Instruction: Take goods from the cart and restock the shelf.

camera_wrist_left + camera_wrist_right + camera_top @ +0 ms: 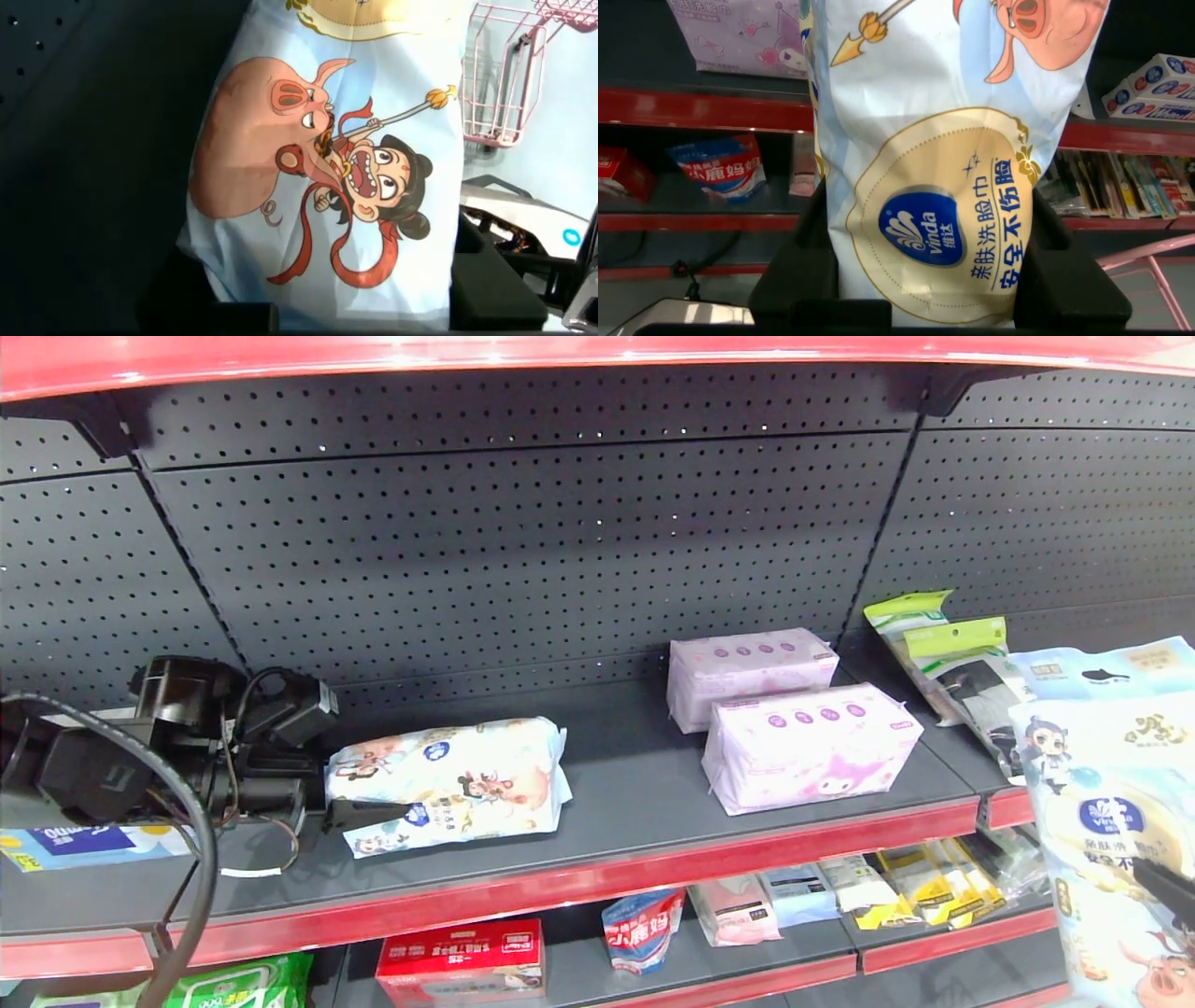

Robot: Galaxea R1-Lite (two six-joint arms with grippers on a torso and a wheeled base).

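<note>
Left gripper (341, 807) is seen clamped on the end of a cartoon pack (457, 779), which is laid flat on the left part of the dark shelf (635, 803). Right gripper (934, 280) is closed around a second cartoon pack (1106, 821), held upright before the shelf's right end. Between the two, pink tissue packs (808, 747) are set one just behind the other. Green-topped pouches (952, 663) are leaned behind the raised pack, and a pink cart (509, 75) is glimpsed past the laid one.

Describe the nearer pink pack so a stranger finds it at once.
On the dark shelf with the red edge, two pink packs lie right of centre. It is the front pink pack, nearest the edge, partly hiding the rear pink pack.
</note>
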